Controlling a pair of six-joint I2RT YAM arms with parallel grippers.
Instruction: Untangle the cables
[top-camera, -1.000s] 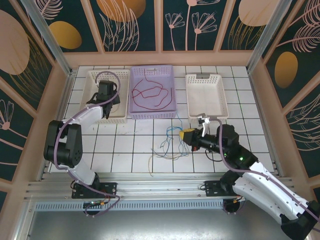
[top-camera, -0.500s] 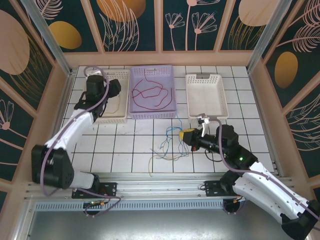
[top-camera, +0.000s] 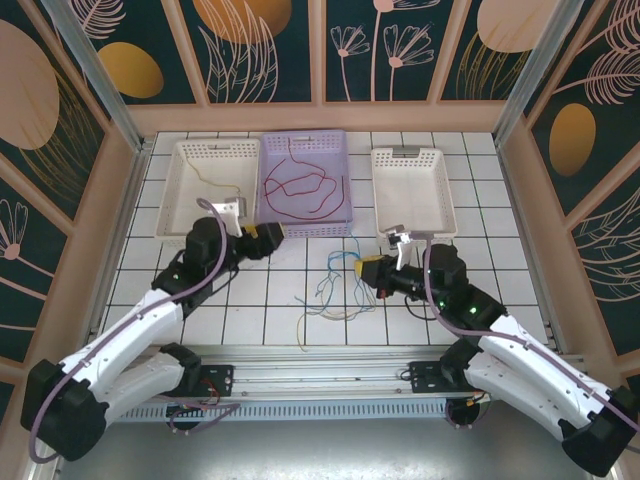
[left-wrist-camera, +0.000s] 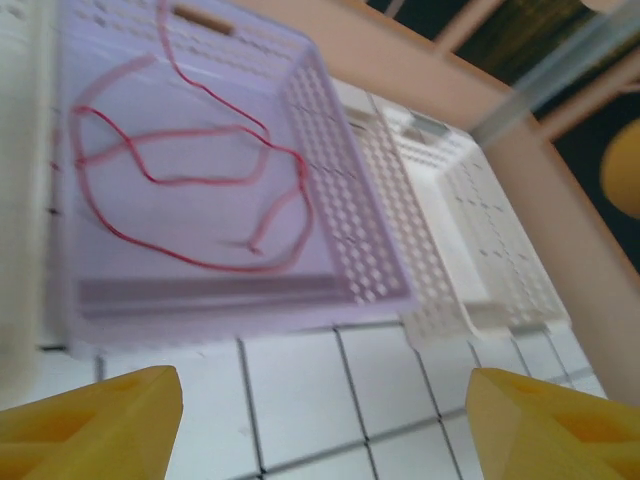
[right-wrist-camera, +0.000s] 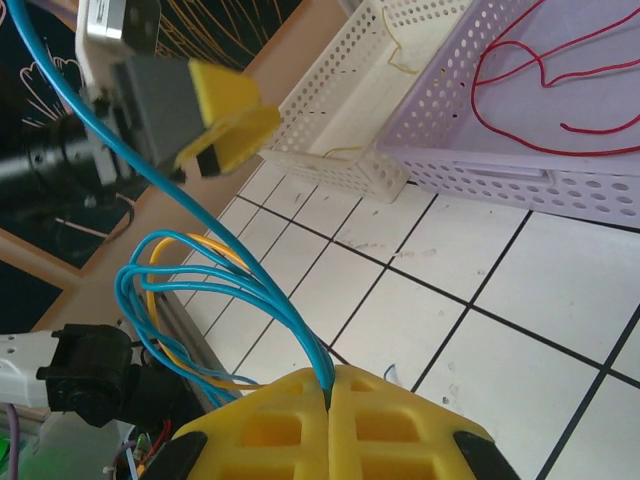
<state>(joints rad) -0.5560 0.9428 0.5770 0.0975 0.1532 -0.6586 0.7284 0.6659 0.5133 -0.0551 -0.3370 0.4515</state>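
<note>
Although two baskets already hold cables, the sorting is judged only partly done. One red cable (top-camera: 303, 187) lies loose and alone in the purple basket (top-camera: 303, 225), at the far middle of the table (top-camera: 200, 300). The left basket (top-camera: 190, 225), white, holds what appears to be a thin tan cable (right-wrist-camera: 393, 42). It is faint from above, so that call is hedged. The right basket (top-camera: 412, 195), also white, has nothing in it. Left to do: a tangle (top-camera: 335, 292) of blue and yellow strands rests on the tiles near the middle, crossed and looped together, apart from every basket.

Right gripper (right-wrist-camera: 330, 400): clenched on a blue cable (right-wrist-camera: 230, 275), which is pinched at the seam between its pads, just right of the tangle. From the pinch the blue strands arc away in several loops, with a yellow cable (right-wrist-camera: 152, 315) threaded among them.

Left gripper (left-wrist-camera: 322, 425): released, jaws wide apart, nothing between them. It hovers at the purple basket's near-left corner, apart from the tangle.

Materials:
- **Cables:** thin, limp and smooth-jacketed, holding soft curves.
- **Baskets:** rectangular rigid plastic, walls perforated in a regular grid; the purple one is translucent.
- **Gripper pads:** yellow, moulded with square pockets.
- **Table:** glossy white square tiles with dark grout, lightly scuffed.
</note>
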